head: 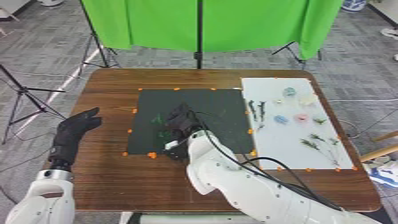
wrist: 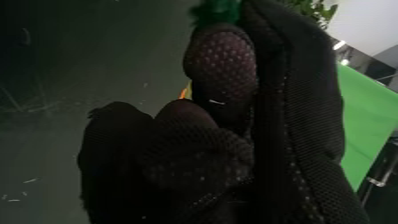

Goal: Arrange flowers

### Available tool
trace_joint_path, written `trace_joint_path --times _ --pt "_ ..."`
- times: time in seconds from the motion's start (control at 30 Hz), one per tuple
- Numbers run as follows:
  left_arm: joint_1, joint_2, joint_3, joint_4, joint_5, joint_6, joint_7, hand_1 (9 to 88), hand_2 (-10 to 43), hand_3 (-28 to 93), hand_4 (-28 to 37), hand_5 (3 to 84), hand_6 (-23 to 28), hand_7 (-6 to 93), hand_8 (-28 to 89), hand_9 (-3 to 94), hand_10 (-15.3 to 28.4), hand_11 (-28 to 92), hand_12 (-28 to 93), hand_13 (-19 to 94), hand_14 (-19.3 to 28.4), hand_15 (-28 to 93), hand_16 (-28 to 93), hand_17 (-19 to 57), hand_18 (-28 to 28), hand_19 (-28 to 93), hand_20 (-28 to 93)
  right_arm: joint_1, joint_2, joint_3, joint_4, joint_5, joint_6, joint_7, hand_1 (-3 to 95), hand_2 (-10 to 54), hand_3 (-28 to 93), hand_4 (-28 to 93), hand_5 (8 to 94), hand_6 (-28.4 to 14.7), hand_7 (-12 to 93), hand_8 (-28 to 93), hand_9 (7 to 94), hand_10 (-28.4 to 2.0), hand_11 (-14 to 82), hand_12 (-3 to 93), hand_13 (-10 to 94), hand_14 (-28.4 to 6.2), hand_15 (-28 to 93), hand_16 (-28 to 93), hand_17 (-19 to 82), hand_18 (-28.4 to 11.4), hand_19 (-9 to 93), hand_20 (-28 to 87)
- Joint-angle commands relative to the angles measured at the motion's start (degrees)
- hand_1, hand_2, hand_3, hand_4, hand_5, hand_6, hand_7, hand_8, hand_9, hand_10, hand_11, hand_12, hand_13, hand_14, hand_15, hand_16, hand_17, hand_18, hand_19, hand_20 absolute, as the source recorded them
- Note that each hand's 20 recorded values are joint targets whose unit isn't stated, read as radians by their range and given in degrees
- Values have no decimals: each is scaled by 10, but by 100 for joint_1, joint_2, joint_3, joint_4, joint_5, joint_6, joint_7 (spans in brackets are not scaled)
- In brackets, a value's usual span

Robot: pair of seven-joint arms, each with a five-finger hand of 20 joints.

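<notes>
Black fabric is covering the right hand (head: 182, 122), which is pinching a green sprig (wrist: 216, 12) over the dark mat (head: 227, 105); the left hand (head: 75, 125) is hanging relaxed. A slack pinch could be letting the sprig roll and land crooked. It is looking dark and tufted. Farther out, a blue-green bloom (head: 289, 92) is lying on white paper (head: 265, 86).

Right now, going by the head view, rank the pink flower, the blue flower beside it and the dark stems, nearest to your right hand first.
1. Dark stems, white sheet's left side.
2. Blue flower, mid-sheet.
3. Pink flower, just right of it.
</notes>
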Motion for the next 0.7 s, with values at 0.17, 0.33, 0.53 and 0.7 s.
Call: trace_joint_path --times 0.17,0.33,0.53,0.7 --pt "-1 -97 47 10 89 -189 -165 267 68 669 -259 483 46 115 -63 481 150 195 107 381 180 190 -19 98 117 76 174 -141 -137 74 16 529 34 -61 856 -95 -243 580 766 -45 403 188 918 -127 407 255 937 3 632 209 776 -50 894 388" --pt "-15 -108 57 7 111 -198 -183 268 64 669 -255 481 45 116 -62 480 150 195 108 379 182 191 -18 97 118 76 173 -175 -167 68 -2 648 4 -69 853 -95 -228 564 769 -47 393 187 921 -124 383 251 937 -1 617 203 777 -48 882 379" --pt "-49 -112 79 29 129 -252 -213 271 61 667 -250 480 46 116 -62 479 149 196 109 378 181 190 -17 96 118 76 173 -205 -194 132 26 673 -44 -59 817 -95 -162 515 772 -51 351 191 927 -124 331 264 937 -9 586 196 781 -42 851 365" --pt "-27 -107 55 16 137 -258 -239 273 56 667 -243 478 47 115 -62 478 149 197 109 378 181 190 -16 96 118 76 172 -220 -194 151 20 671 -43 -39 811 -95 -183 509 768 -55 328 187 925 -130 306 257 937 -13 566 193 779 -41 829 366"
